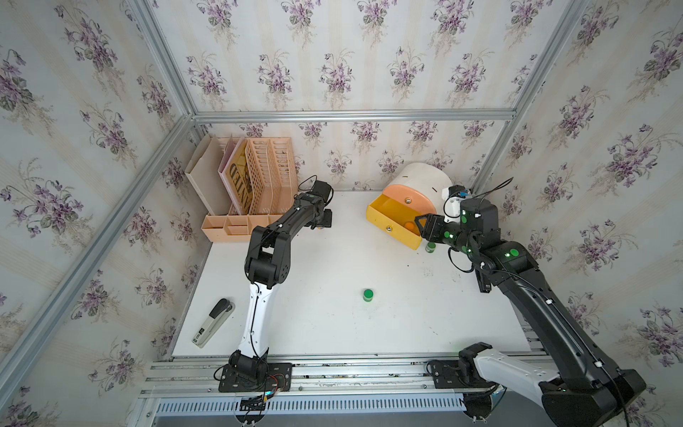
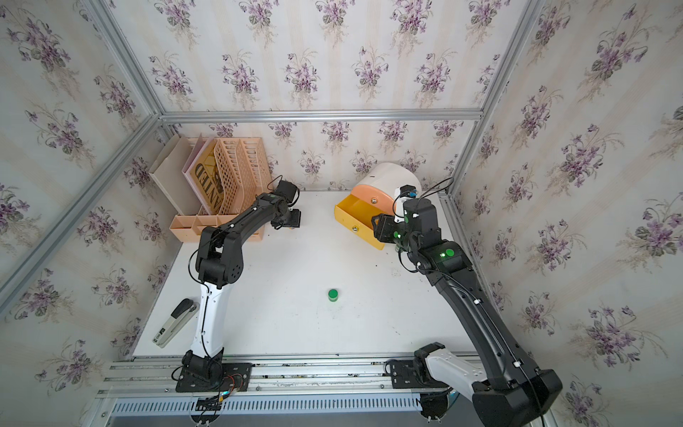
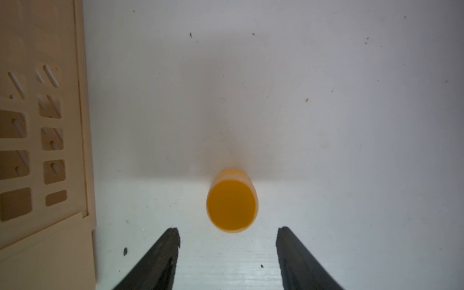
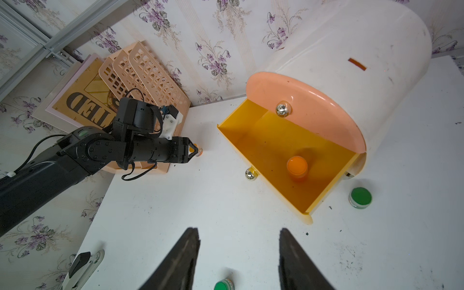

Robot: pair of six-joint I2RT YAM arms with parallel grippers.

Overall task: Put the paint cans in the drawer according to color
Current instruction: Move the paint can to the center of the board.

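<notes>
Only the large dark letters "NTED" are readable, on the yellow sheet [image 1: 238, 173] in the rack [image 1: 273, 173] at ten o'clock.

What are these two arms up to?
They're sorting paint pots into drawers by colour. The left end effector, open, is at an orange-lidded pot beside the file rack, not yet gripping it. The right end effector hangs open and empty by the pulled-out yellow drawer, which holds one orange pot. Two green pots wait on the table.
</notes>
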